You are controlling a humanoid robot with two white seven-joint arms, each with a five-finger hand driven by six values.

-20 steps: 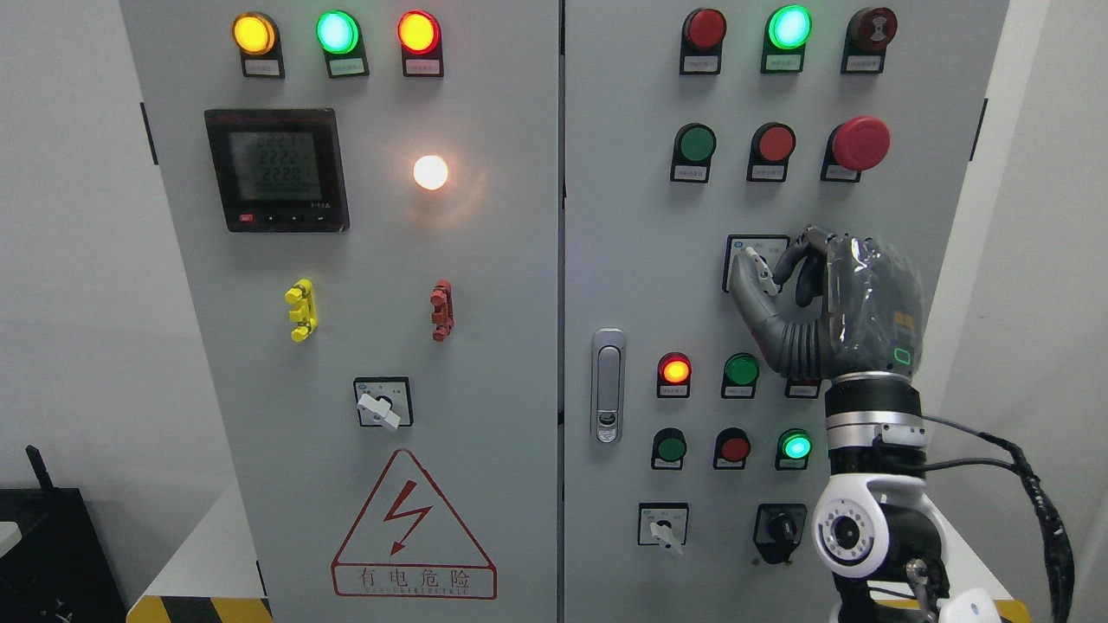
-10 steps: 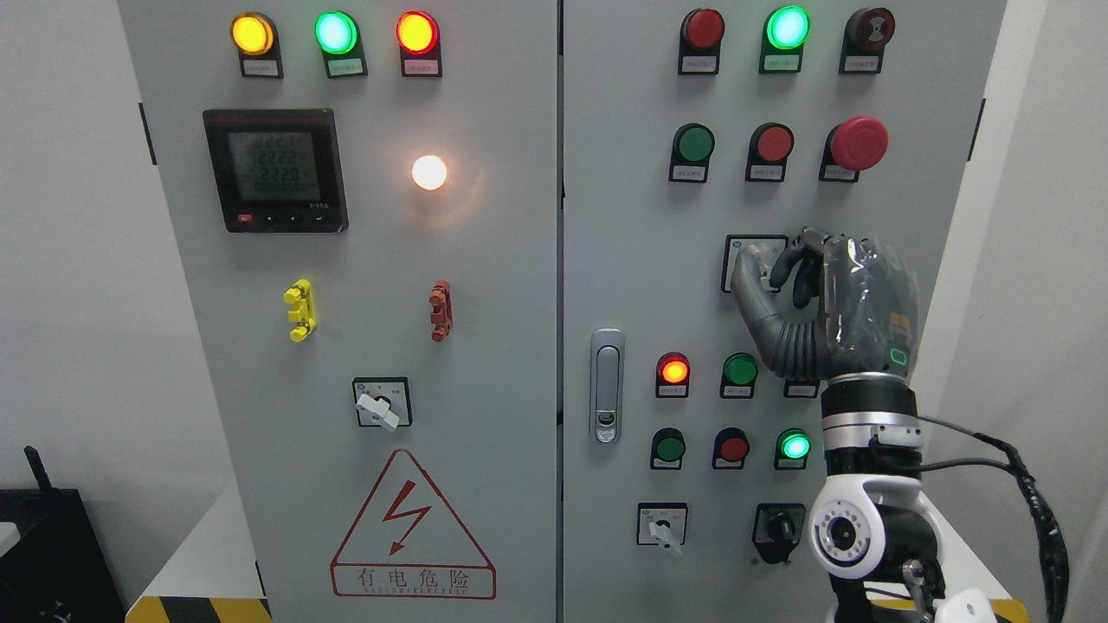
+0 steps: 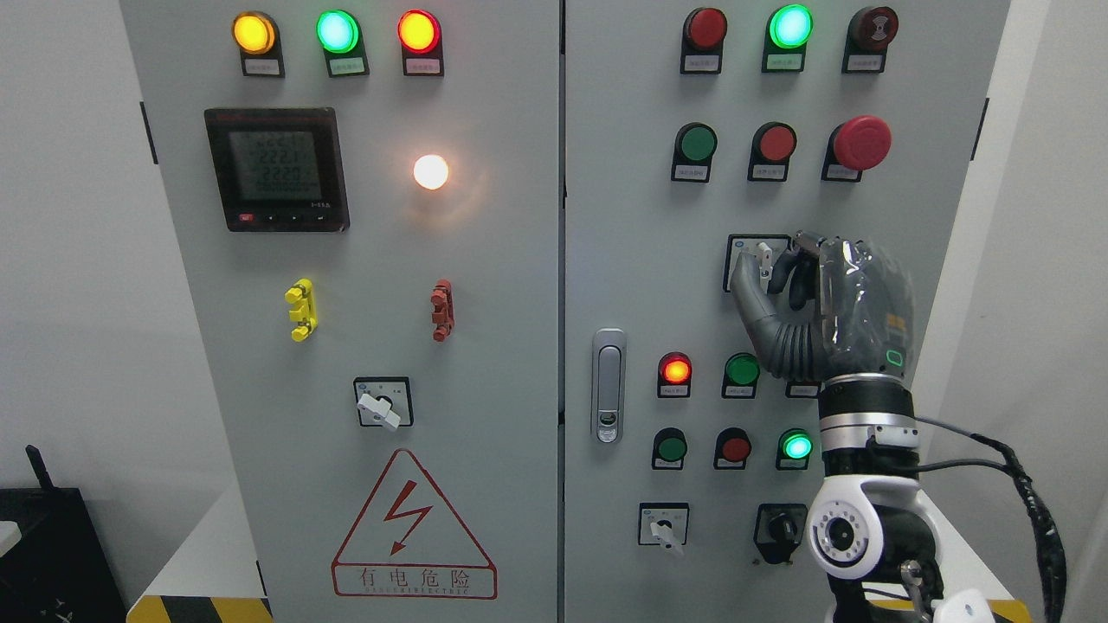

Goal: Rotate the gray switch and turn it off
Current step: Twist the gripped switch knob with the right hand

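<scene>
While pinched on gray switch (image 3: 763, 260) at mid-right of right cabinet door (image 3: 632, 260), right robot hand (image 3: 822, 303) raised from lower right, thumb and curled fingers closed round near-upright knob.

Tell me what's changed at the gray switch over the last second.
The gray switch handle has turned clockwise, from pointing up-left to nearly upright, pinched between the right hand's thumb and fingers. The hand itself rotated with it, still gripping. Lamps, meter and the other switches look unchanged. The left hand is out of view.
</scene>
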